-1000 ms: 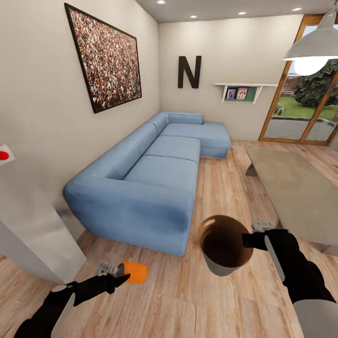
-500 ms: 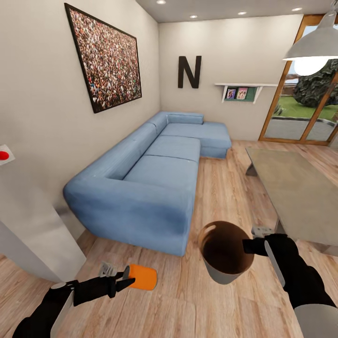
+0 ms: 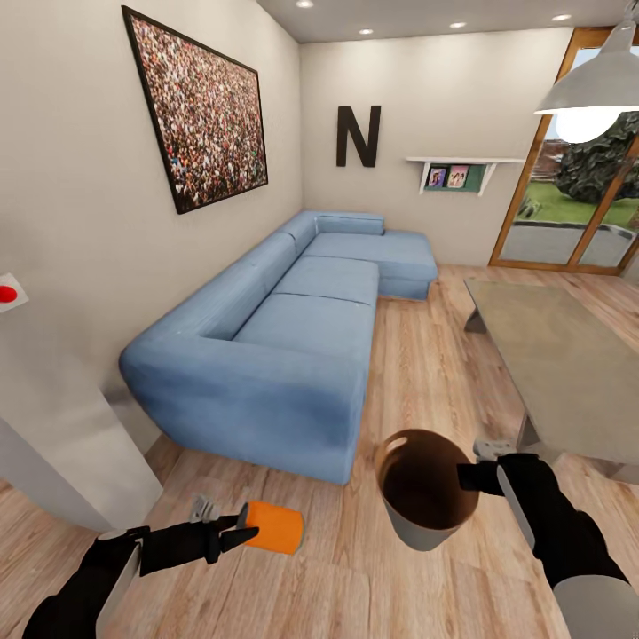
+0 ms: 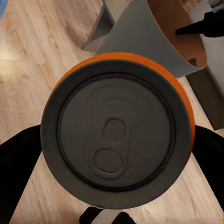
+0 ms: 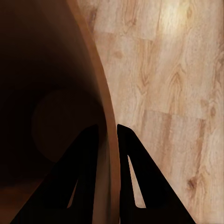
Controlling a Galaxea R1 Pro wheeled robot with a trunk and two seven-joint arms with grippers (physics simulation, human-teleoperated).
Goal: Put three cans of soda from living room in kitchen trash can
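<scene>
The silvery top with its pull tab is seen head-on in the left wrist view, a face not shown to the head camera, where the orange soda can [image 3: 274, 526] is seen side-on. In the right wrist view the rim of the trash can [image 3: 424, 490] is seen pinched between the two dark fingers [image 5: 133, 177], one inside the glossy brown wall and one outside. The can is held in the air at near left, clamped by the left gripper [image 3: 234, 532]; its long axis lies roughly level, running left to right, the far end pointed toward the bin. The bin is held upright in the air at near right by the right gripper [image 3: 468, 477], mouth upward, well apart from the can. Below both lies a wood floor [image 3: 426, 355]. A blue corner sofa [image 3: 302, 337] is noted at left, a grey low table [image 3: 568, 364] at right, and wood-framed glass doors [image 3: 568, 204] at far right.
</scene>
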